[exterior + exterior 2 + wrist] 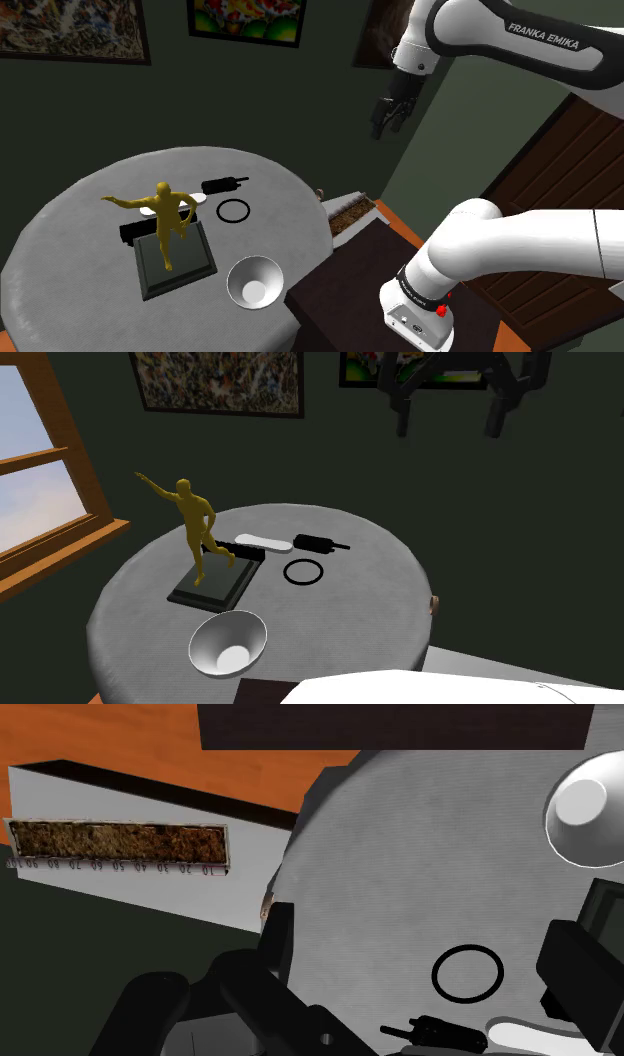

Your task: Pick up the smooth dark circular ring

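The ring (233, 211) is thin, black and smooth. It is a plain round loop, and the grey table top shows through its middle. It lies flat on the round grey table (70, 235), out in the open, touching nothing. Just beside it lies a short black tube (224, 184) with a thin stick at one end. A long white thing (258, 541) is near too. A yellow statue of a man (168, 215) stands on a dark square base (190, 268) close by. A white bowl (253, 282) sits near the table's edge.

The gripper (448, 428) hangs high above the table, well apart from the ring. Its two black fingers (401, 414) stand wide apart and hold nothing.

In the second exterior view the picture's top edge cuts off the upper part of the gripper. In the wrist view the bowl and the black tube are cut by the picture's edges, and one finger covers part of the dark base. In the shoulder view a black box (130, 232) lies partly behind the base. What the tube and the white thing are is hard to tell.
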Motion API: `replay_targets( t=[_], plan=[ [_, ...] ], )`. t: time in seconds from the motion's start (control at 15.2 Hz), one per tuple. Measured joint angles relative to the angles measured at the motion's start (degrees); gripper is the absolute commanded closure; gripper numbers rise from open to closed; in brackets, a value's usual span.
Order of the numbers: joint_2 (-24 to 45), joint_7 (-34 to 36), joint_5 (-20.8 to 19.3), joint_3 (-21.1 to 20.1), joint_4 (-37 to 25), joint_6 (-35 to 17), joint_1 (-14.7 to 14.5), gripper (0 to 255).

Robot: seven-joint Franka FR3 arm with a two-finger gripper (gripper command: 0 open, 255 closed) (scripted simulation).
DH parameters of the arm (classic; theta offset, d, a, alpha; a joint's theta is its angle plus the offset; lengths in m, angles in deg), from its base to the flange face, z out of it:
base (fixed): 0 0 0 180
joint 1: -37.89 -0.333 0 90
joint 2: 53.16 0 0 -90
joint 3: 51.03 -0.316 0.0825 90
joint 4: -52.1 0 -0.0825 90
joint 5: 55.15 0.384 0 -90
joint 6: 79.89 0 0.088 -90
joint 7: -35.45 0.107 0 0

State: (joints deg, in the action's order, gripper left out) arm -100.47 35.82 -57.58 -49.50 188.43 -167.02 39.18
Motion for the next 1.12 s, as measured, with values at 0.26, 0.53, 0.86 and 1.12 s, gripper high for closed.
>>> replay_targets(
  t=[0.26, 0.53, 0.86, 1.12],
  plan=[
    [2.08, 1.93, 1.19, -1.38, 1.65, -3.67, -0.46, 0],
    [6.69, 4.86, 2.85, -3.42, 4.19, -10.95, -1.10, 0],
    [13.99, 8.63, 4.65, -6.17, 6.22, -20.53, -1.93, 0],
    [21.11, 11.59, 5.59, -8.31, 6.42, -28.09, -2.45, 0]
  ],
)
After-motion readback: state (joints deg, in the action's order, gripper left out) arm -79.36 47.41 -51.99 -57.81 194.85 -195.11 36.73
